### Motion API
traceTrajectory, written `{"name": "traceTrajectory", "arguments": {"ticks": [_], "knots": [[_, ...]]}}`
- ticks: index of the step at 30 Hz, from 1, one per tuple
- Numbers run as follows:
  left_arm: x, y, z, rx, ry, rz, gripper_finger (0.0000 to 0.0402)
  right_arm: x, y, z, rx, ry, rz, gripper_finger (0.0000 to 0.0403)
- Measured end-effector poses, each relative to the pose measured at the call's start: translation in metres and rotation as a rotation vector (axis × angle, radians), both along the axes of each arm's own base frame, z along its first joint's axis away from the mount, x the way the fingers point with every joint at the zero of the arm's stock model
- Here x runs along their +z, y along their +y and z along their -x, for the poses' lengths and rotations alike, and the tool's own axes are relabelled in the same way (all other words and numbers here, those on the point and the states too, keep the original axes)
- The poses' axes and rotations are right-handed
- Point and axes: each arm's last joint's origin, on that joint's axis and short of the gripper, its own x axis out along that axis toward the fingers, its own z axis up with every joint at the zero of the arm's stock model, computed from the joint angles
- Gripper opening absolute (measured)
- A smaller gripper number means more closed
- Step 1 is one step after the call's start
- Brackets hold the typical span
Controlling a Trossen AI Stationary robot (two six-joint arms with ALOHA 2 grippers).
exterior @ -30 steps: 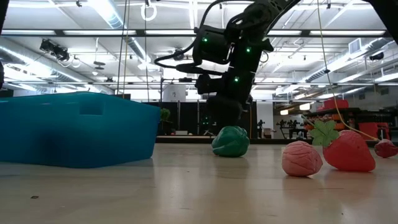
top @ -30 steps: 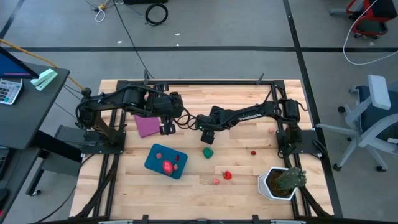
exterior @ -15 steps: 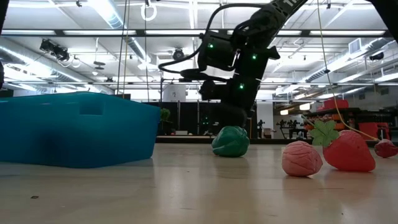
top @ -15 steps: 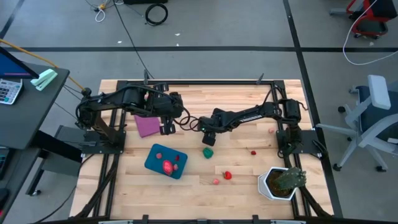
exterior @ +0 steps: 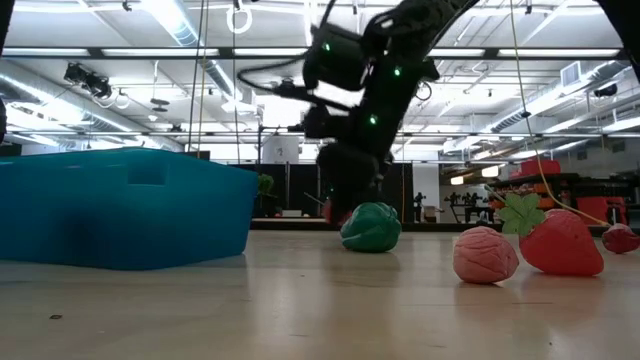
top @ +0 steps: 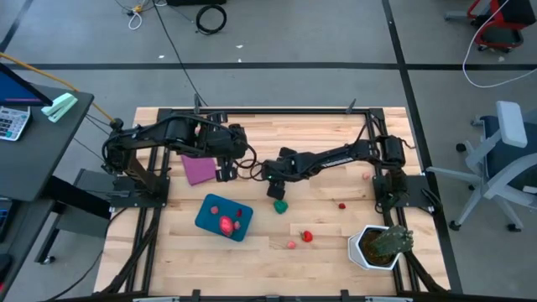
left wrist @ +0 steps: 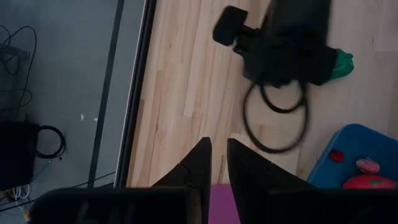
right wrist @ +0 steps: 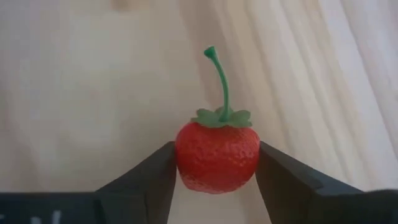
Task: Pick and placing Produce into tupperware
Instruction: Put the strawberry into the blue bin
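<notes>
My right gripper (top: 276, 190) is over the middle of the table, just beyond the green toy vegetable (top: 280, 205), and is shut on a small red toy fruit (right wrist: 217, 157) with a green stem. The teal tupperware (top: 210, 220) lies nearer the left, with a red piece (top: 226, 224) and pink pieces in it. A strawberry (top: 307, 236) and a pink piece (top: 292, 245) rest on the wood near the front edge. My left gripper (top: 225, 173) waits, shut, by the purple rectangle (top: 198, 170). My right gripper pinches the red toy fruit by its round body (right wrist: 186, 163), one finger (right wrist: 152, 177) on either side. The green stem (right wrist: 221, 81) points away from the fingers. In the low view the fingers point down at the table beside the green vegetable (exterior: 371, 227).
A white-potted spiky plant (top: 379, 245) stands at the right front corner. Two more small red and pink pieces (top: 342, 205) (top: 365, 176) lie toward the right side. Black cables loop between the two arms (left wrist: 273, 124). Bare wood lies between the tupperware and the green vegetable.
My right gripper has swung a little toward the table's left and tipped over, staying low above the wood beside the green vegetable. The pieces on the table have stayed where they were.
</notes>
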Motion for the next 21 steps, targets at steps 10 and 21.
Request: {"name": "traceTrajectory", "arguments": {"ticks": [10, 21], "knots": [[0.0, 0.0, -0.001, -0.001, -0.009, 0.0, 0.0054, 0.034, 0.051, -0.039, 0.242, -0.476, -0.181, 0.0197], [0.004, 0.0, -0.007, -0.025, -0.069, -0.009, 0.0059, 0.033, 0.094, -0.047, 0.344, -0.606, -0.251, 0.0191]]}}
